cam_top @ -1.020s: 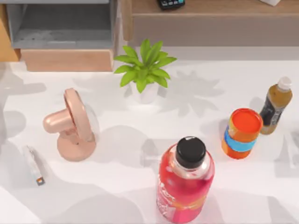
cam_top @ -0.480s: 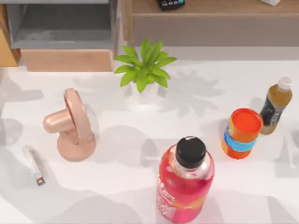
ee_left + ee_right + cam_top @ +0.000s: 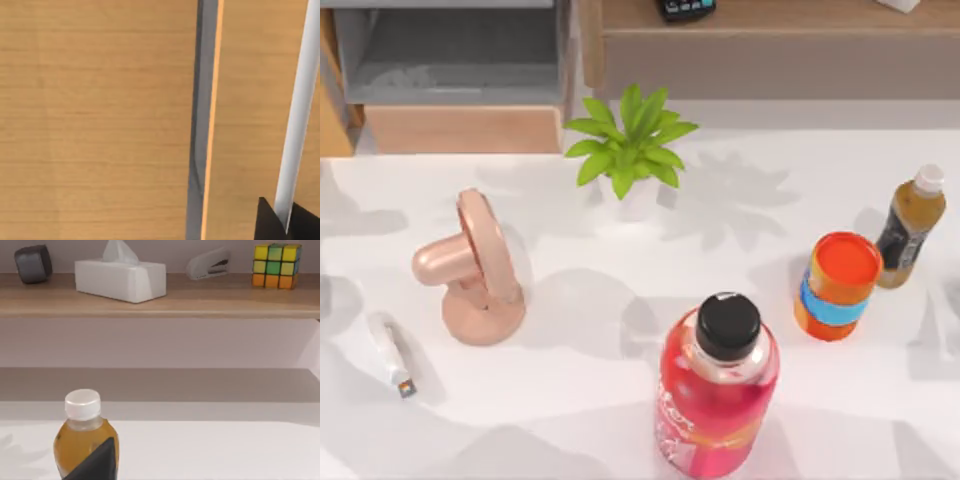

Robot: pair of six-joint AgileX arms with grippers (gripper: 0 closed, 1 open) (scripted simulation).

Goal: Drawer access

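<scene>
The drawer shows as an orange-tan wood front at the table's far left edge, with a strip of grey wall behind it. In the left wrist view that wood front is very close, and a white bar handle runs along it. My left gripper sits at the end of the handle, with dark fingertips on either side of the bar, shut on it. The right gripper shows one dark fingertip in front of a tea bottle.
A wide grey tray with a peach front stands at the back left, beside a potted plant. Also on the table are a pink fan, a white stick, a red bottle, an orange can and the tea bottle.
The drawer's orange-tan front has slid toward the table's near edge and further left. Shadows at the left side have shifted with it.
</scene>
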